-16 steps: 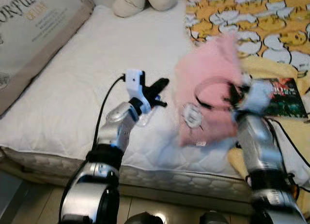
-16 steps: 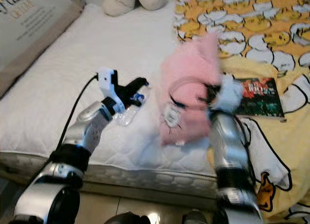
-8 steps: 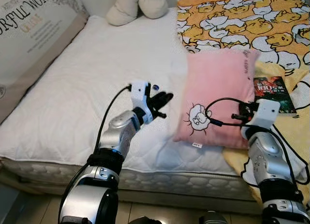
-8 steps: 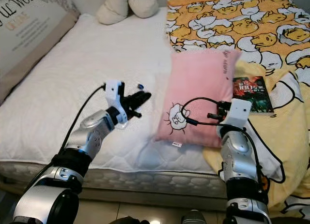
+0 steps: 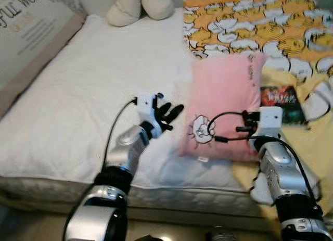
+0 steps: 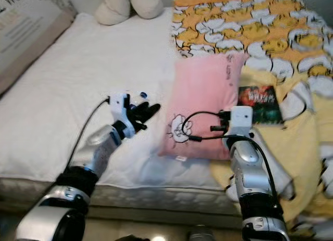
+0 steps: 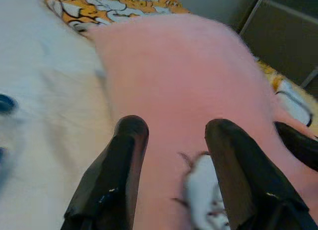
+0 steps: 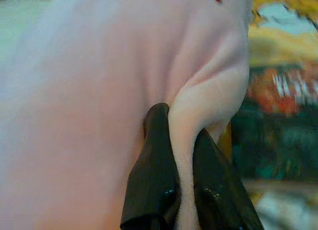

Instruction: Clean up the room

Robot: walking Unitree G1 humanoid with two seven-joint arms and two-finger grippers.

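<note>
The pink pillow (image 5: 225, 110) is now lying flat on the bed (image 5: 93, 90), its long axis running twelve-to-six. The right gripper (image 8: 185, 163) is pinching its three-o'clock edge; the left gripper (image 7: 171, 135), fingers spread and empty, is hovering at nine o'clock.

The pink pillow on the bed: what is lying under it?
The pink pillow rests mostly on the white mattress, its right edge over the yellow blanket. The right end effector pinches that edge. Whatever else is beneath is covered.

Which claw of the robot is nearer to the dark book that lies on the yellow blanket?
Right. The right claw is shut on the edge of the pink pillow, just beside the dark book. The left claw hovers open on the pillow's far side, above the white mattress.
</note>
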